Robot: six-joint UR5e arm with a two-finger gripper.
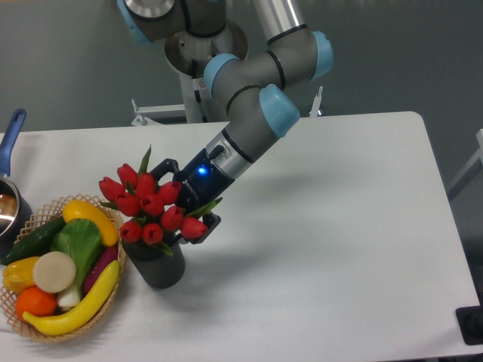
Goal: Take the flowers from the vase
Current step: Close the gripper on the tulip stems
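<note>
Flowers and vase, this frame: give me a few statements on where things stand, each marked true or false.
1. The flowers stand in the vase. True.
2. The vase lies tipped on its side. False: it stands upright on the table.
3. The pincer is down among the tulip heads, one finger on each side of the bunch. True; whether it has closed on the stems cannot be told.
4. The wicker basket of toy produce sits to the right of the vase in the picture. False: it sits to the left.
5. A blue-handled pot shows at the left edge. True.
</note>
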